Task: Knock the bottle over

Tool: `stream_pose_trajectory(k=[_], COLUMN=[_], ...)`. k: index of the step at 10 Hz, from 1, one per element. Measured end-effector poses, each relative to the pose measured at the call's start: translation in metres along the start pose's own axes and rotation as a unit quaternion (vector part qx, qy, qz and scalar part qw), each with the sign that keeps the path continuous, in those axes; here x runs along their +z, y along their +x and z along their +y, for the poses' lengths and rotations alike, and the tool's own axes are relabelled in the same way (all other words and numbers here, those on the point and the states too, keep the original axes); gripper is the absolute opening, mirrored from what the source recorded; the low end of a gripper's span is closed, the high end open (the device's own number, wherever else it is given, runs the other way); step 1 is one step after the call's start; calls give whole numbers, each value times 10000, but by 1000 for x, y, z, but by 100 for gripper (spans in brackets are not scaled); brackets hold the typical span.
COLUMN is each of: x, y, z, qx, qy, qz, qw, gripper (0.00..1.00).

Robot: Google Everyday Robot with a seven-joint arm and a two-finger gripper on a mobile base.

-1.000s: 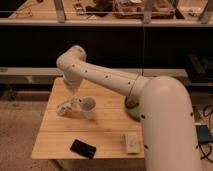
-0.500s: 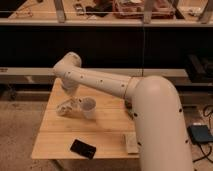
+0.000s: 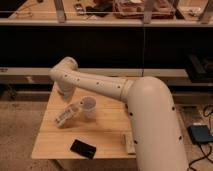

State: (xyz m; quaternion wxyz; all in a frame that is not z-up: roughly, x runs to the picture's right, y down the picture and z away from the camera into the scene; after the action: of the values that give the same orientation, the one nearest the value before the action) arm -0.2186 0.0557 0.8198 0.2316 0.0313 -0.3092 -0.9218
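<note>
The bottle [image 3: 67,115] is pale with a mottled label. It lies on its side on the wooden table [image 3: 107,131], slanting from lower left to upper right, with its upper end next to the translucent cup [image 3: 88,106]. My gripper [image 3: 64,94] hangs below the arm's wrist at the table's far left, just above and behind the bottle. The big white arm sweeps in from the lower right and hides the table's right side.
A flat black object [image 3: 82,148] lies near the table's front edge. A small pale block [image 3: 129,142] sits at the front right beside the arm. Dark shelving stands behind the table. A blue-grey box [image 3: 201,134] is on the floor at right.
The arm's wrist has swung left and down over the table's far-left corner. The bottle now lies longer and lower, left of the cup, which stays upright.
</note>
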Motion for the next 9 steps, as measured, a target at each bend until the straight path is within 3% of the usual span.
stream_pose_trajectory(k=[3,4,5,7,9], x=[-27,-36,-46,-59,-77], y=[-16,-26,-45,-91,-114], z=[-28,-33,-38,-37,-27], qx=[-404,-505,-614,-503,-57], qy=[270,291,266,139,-25], qz=[47,10,-155,-571,-599], qw=[9988,9983,9976,9970,9982], gripper=[0,0,0,0,0])
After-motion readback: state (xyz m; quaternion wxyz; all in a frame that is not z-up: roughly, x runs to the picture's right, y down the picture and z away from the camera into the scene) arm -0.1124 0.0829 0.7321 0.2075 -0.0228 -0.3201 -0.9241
